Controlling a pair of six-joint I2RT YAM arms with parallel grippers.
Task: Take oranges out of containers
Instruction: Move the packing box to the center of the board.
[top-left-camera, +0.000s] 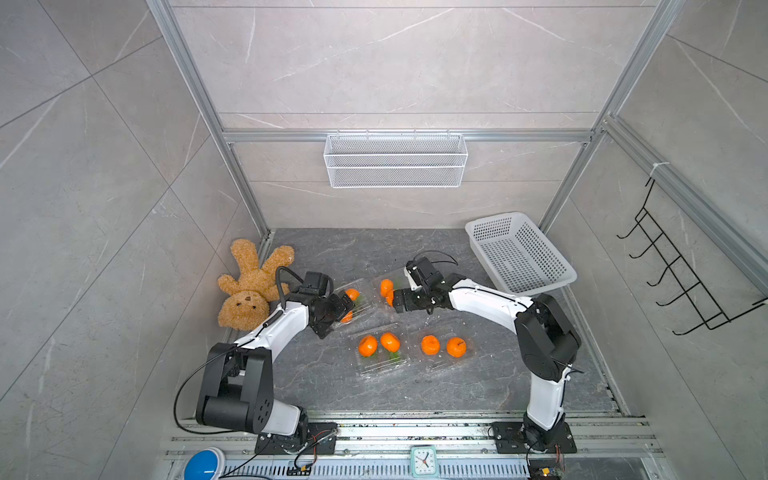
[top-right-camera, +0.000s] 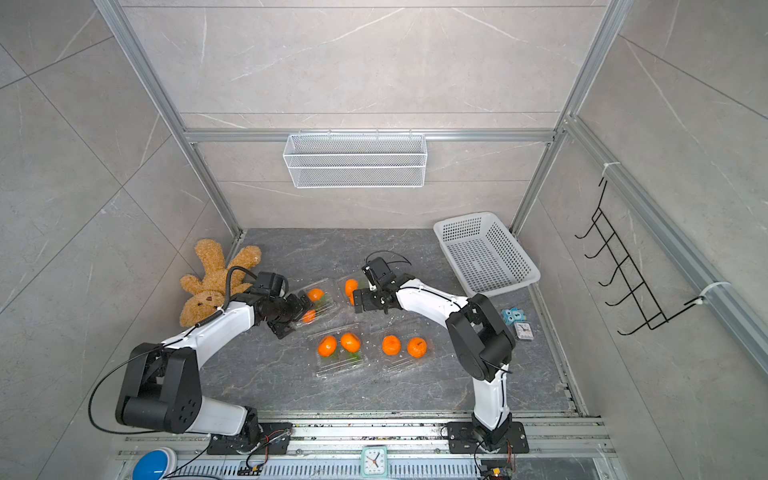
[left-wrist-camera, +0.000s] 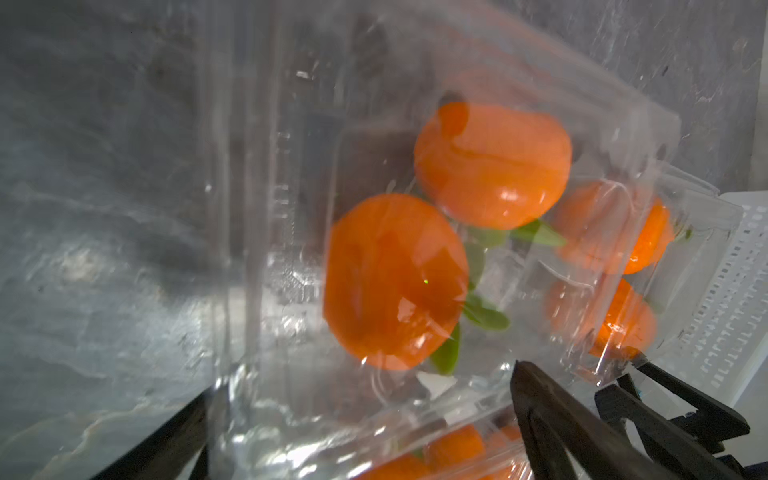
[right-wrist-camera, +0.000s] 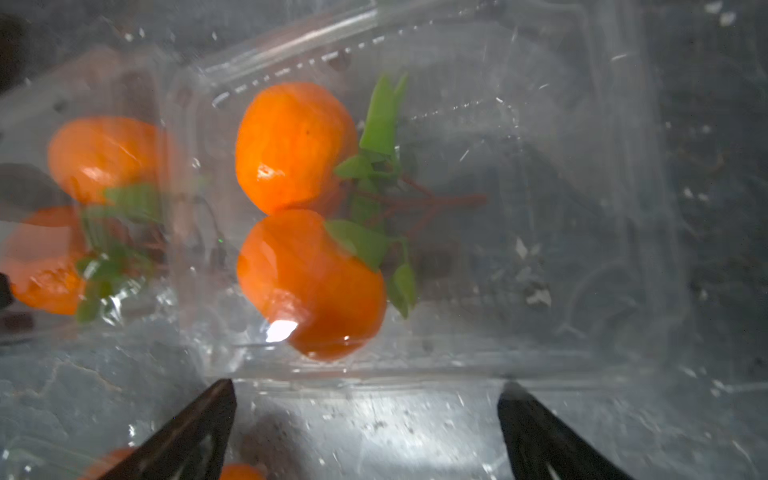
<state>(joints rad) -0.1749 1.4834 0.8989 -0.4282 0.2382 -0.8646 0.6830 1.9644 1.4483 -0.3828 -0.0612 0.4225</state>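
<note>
A box (left-wrist-camera: 291, 208) holding two oranges (left-wrist-camera: 395, 282) lies just before the jaws of the left gripper (left-wrist-camera: 361, 382); a second box (right-wrist-camera: 519, 124) lies before the right gripper (right-wrist-camera: 368, 384).

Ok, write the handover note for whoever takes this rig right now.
Left hand: open, holding nothing, at the back left box.
Right hand: open, holding nothing, at the back right box.
Oranges: two in each of the four clear boxes, including the front left box and the front right box.
Done: no orange is out yet.
Left: take out all eight.
</note>
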